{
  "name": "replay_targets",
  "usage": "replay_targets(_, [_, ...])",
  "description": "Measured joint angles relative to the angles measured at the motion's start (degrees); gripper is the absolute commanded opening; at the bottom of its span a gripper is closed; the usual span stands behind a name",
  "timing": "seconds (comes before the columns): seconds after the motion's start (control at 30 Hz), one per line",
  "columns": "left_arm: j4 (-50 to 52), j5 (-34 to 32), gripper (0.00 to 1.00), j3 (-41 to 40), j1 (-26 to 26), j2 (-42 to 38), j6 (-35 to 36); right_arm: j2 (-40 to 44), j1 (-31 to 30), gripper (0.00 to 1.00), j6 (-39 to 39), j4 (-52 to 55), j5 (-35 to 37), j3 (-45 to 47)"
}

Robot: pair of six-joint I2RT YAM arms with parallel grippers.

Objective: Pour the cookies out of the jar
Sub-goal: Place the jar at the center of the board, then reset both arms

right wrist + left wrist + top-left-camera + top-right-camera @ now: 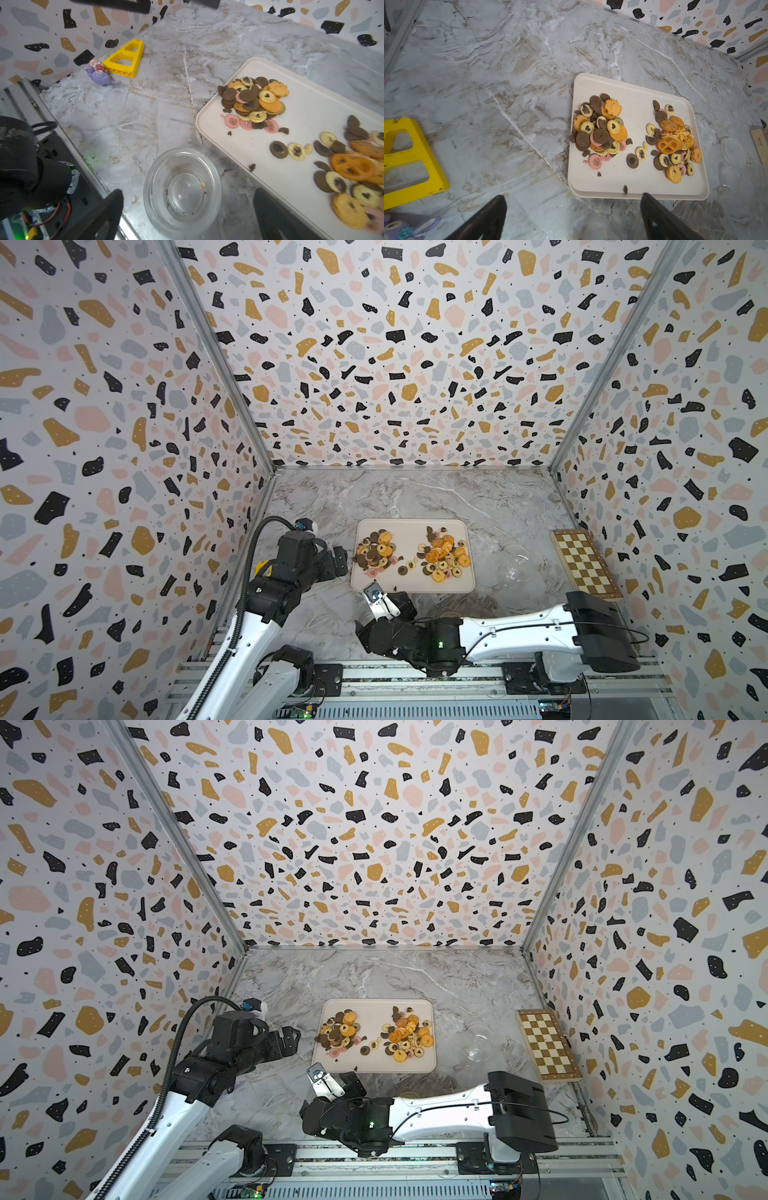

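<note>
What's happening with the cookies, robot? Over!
Left gripper open, empty. Right gripper open over jar. Jar upright, crumbs only. Cookies on tray, two piles; nothing blocking.

One cream tray [409, 539]. On it lie cookies [377, 554] in two heaps, one toward the tray's 9 o'clock edge and one toward 3 o'clock, each too crowded for a piece count; among them is one orange pretzel-shaped cookie [667, 145]. Two clear jars: one jar [517, 562] at the tray's 3 o'clock, a second jar [182, 187] near its 7 o'clock corner. One chessboard [584, 564] further out at 3 o'clock. One yellow block [121, 69] and one purple toy [99, 76] at 9 o'clock
</note>
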State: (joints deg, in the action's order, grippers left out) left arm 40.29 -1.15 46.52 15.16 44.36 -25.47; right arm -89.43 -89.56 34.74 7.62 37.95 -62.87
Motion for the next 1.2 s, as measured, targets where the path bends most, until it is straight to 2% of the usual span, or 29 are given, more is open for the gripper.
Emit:
replay_targets(0.3, [-1.0, -0.4, 0.99, 0.0, 0.0, -1.5, 1.0, 20.7, -0.1, 0.99, 10.8, 25.1, 17.6, -4.4])
replay_targets(0.4, [-3.3, -1.9, 0.99, -0.2, 0.0, -1.7, 1.6, 29.7, 1.1, 1.00, 11.3, 28.6, 24.0, 1.5])
replay_targets(0.5, [-8.4, -5.8, 0.99, -2.3, 0.0, -1.5, 2.6, 39.8, 3.2, 1.00, 7.5, 27.6, 30.8, 14.1])
replay_targets(0.53, [-10.7, -7.7, 0.99, -3.6, 0.0, -1.0, 3.3, 43.6, 5.9, 1.00, 4.5, 25.3, 32.0, 19.3])
replay_targets(0.6, [-15.5, -11.3, 0.99, -6.5, 0.0, 0.1, 5.1, 49.2, 16.1, 1.00, -3.3, 18.0, 30.4, 27.2])
replay_targets(0.7, [-25.0, -17.4, 0.99, -11.5, 0.0, 3.0, 8.7, 55.9, 40.5, 1.00, -13.0, 6.4, 20.8, 36.1])
replay_targets(0.77, [-33.4, -22.6, 0.99, -15.3, -0.2, 5.7, 12.0, 56.4, 56.5, 1.00, -16.3, 0.1, 13.9, 38.6])
replay_targets(0.87, [-44.7, -28.7, 0.99, -18.3, -1.0, 12.5, 17.0, 50.1, 70.5, 1.00, -18.2, -8.3, 7.6, 39.6])
replay_targets(0.93, [-51.2, -30.8, 0.99, -19.5, -2.1, 17.4, 19.3, 44.7, 74.3, 1.00, -18.8, -13.4, 6.4, 40.0])
replay_targets(1.0, [-57.5, -31.5, 0.99, -21.5, -3.5, 21.2, 20.6, 39.6, 75.4, 1.00, -18.9, -17.9, 6.5, 41.0])
replay_targets(1.2, [-66.4, -27.8, 0.99, -24.5, -10.1, 28.4, 19.6, 26.9, 76.8, 1.00, -19.9, -33.1, 9.3, 43.5])
